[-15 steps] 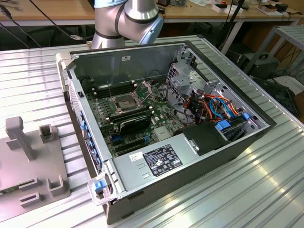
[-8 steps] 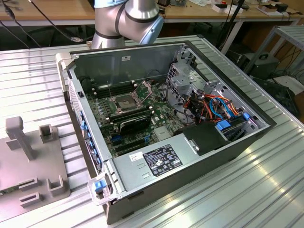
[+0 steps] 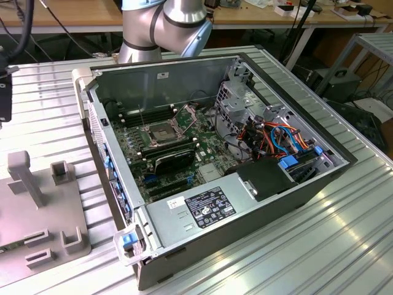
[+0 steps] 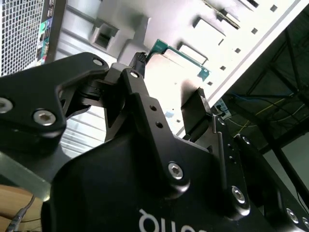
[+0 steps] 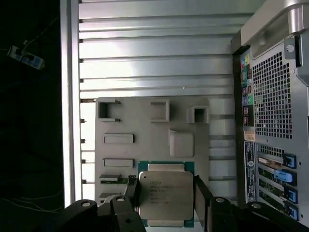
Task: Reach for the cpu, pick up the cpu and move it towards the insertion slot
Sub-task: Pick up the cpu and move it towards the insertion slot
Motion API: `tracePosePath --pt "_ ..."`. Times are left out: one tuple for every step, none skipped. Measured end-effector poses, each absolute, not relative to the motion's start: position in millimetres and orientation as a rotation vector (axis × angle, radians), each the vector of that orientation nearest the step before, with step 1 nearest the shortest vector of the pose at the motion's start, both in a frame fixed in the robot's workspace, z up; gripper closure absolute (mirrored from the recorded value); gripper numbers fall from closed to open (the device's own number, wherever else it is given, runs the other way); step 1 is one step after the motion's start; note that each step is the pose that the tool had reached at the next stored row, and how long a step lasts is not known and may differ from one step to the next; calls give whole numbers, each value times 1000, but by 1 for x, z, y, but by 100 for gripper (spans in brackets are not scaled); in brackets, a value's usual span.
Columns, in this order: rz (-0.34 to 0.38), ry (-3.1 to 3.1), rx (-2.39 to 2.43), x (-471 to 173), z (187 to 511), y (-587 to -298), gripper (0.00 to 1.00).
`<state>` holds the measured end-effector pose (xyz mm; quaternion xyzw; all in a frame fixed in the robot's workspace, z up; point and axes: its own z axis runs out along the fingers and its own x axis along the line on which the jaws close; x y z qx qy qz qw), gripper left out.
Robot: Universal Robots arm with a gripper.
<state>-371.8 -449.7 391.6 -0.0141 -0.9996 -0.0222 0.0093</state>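
Note:
The cpu (image 5: 165,193) is a square chip with a silver lid and a green rim. In the first wrist view it sits between my two black fingers (image 5: 133,193), which press on its opposite sides, so my gripper (image 5: 166,195) is shut on it. Behind it lies the grey fixture plate (image 5: 145,130). In the second wrist view the cpu's green edge (image 4: 181,52) spans the fingertips, apart from the plate behind. The insertion slot (image 3: 161,130), silver-framed with its retention plate hinged up, lies on the motherboard inside the open computer case (image 3: 245,203).
The grey fixture plate (image 3: 37,227), with raised blocks and pockets, lies at the exterior view's left on the ribbed metal table (image 3: 344,233). The case's perforated rear wall (image 5: 275,106) stands close beside the plate. My arm (image 3: 166,24) rises behind the case. Cables and drive bays fill the case's right half.

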Motion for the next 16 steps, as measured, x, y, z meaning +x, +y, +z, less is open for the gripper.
tracePosePath --pt "-69 -3122 -44 -367 391 -450 45" --pt "-69 -3122 -44 -364 391 -450 45" --pt "-69 -3122 -44 -360 391 -450 45" --pt "-69 -3122 -44 -356 391 -450 45" --pt "-69 -3122 -44 -354 391 -450 45" --pt "-69 -3122 -44 -354 391 -450 45" --pt "-69 -3122 -44 -354 391 -450 45" --pt "-69 -3122 -44 -353 391 -450 45" --pt "-69 -3122 -44 -353 391 -450 45" --pt "-69 -3122 -44 -353 391 -450 45" --pt "-69 -3122 -44 -353 391 -450 45" --pt "-69 -3122 -44 -353 391 -450 45" --pt "-69 -3122 -44 -353 391 -450 45" --pt "-69 -3122 -44 -353 391 -450 45" --pt "-69 -3122 -44 -353 397 -450 45" --pt "-69 -3122 -44 -353 406 -450 45"
